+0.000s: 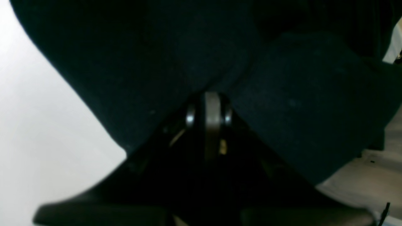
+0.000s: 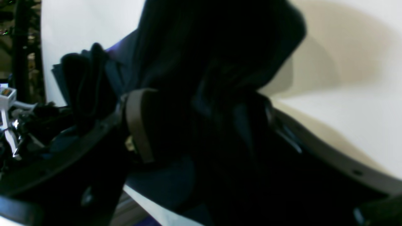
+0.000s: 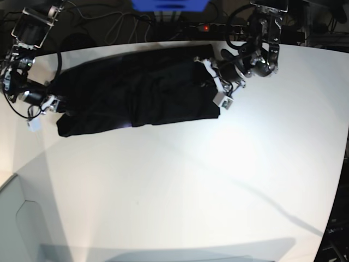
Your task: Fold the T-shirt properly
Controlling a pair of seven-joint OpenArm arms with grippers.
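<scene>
The black T-shirt (image 3: 136,93) lies stretched sideways in a long, loosely folded band across the far part of the white table (image 3: 191,180). My left gripper (image 3: 215,82) is at the band's right end, shut on the T-shirt. In the left wrist view the cloth (image 1: 157,62) bulges out on both sides of the closed jaws of the left gripper (image 1: 212,95). My right gripper (image 3: 52,103) is at the band's left end. In the right wrist view the right gripper (image 2: 201,119) has its fingers wide apart, with bunched black cloth (image 2: 204,47) lying between and over them.
A power strip with a red light (image 3: 203,26), cables and a blue object (image 3: 169,4) sit beyond the table's far edge. A grey box (image 3: 16,218) stands at the lower left corner. White tabletop stretches in front of the shirt.
</scene>
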